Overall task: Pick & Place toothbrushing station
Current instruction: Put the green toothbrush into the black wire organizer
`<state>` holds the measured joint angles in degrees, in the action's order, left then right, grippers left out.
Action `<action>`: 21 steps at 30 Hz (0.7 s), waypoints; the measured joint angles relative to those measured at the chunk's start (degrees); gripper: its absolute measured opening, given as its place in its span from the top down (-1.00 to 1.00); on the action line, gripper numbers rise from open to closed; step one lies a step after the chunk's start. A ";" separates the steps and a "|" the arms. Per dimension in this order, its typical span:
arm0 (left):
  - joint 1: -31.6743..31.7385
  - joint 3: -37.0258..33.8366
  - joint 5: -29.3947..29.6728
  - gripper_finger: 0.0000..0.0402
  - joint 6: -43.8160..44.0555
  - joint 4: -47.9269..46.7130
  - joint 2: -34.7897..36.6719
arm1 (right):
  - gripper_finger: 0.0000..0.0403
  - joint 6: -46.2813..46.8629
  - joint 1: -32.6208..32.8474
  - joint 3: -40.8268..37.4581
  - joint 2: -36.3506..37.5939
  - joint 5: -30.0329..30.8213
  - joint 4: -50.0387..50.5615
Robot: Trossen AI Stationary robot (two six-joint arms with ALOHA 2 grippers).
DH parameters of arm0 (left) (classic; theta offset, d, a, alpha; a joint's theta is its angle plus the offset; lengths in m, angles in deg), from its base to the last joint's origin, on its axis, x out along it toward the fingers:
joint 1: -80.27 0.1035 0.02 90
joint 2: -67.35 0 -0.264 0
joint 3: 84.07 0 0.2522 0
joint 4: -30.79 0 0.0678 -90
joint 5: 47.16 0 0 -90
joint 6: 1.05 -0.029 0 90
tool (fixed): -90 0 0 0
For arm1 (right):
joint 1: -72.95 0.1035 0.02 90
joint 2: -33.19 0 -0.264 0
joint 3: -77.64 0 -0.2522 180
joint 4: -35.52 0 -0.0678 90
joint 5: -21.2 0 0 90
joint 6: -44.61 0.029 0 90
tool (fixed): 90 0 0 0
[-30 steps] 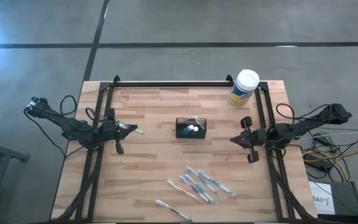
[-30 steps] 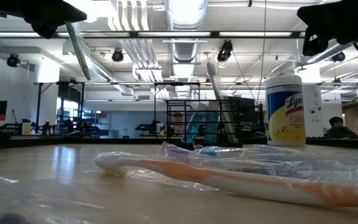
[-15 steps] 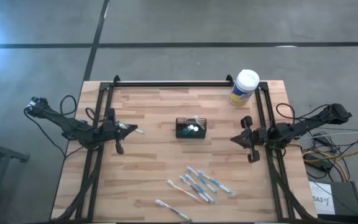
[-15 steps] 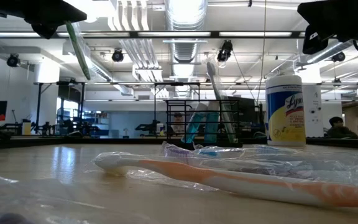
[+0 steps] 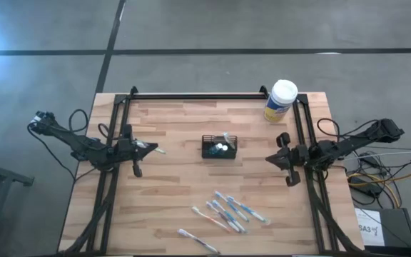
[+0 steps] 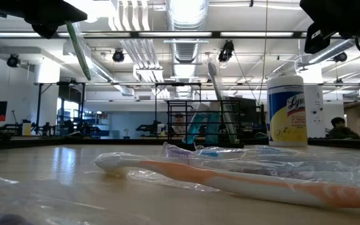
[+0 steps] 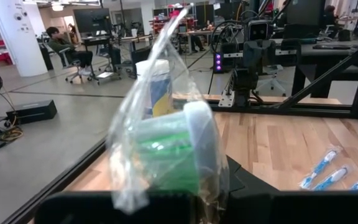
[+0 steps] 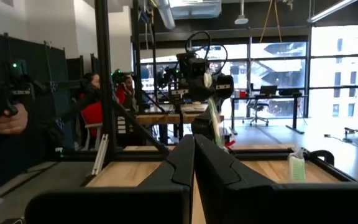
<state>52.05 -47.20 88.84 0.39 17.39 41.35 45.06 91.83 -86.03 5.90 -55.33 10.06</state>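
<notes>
- The surface (image 5: 170, 193) is pale wood in lengthwise planks, framed by black rails.
- The toothbrushing station (image 5: 219, 147), at the surface's middle, is black mesh, with white dots showing inside.
- The canister (image 5: 280, 101), beyond the station near the surface's far right corner, has a white lid and a yellow label (blue lettering in the low view).
- The wrapped toothbrushes (image 5: 230, 211), on the near side of the station, are blue and white in clear plastic; the closest in the low view is orange and white.
- The left end effector (image 5: 150, 148) is dark and clamps a green-and-white toothbrush (image 7: 178, 149) in clear wrap.
- The right end effector (image 5: 268, 160), right of the station, is black.
</notes>
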 joint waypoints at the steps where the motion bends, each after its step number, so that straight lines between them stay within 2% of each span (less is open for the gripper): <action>1: 0.00 0.00 0.02 0.96 0.08 0.00 0.00 | 0.96 0.07 0.00 -0.02 -0.03 -0.01 0.00; 15: 0.03 0.00 -0.02 0.96 0.64 0.58 -0.38 | 0.96 0.59 0.00 0.00 -0.04 0.02 -0.11; 18: 0.49 0.00 -0.84 0.96 1.01 5.84 -2.34 | 0.96 -0.21 0.00 -0.02 -0.02 0.04 -0.11; 21: 1.60 1.06 -4.51 0.96 -0.78 10.29 -5.81 | 0.96 -1.04 0.00 -0.02 -0.02 0.07 -0.11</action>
<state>53.66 -46.14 84.33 -0.39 27.68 35.54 44.02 91.83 -86.05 5.88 -55.26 9.95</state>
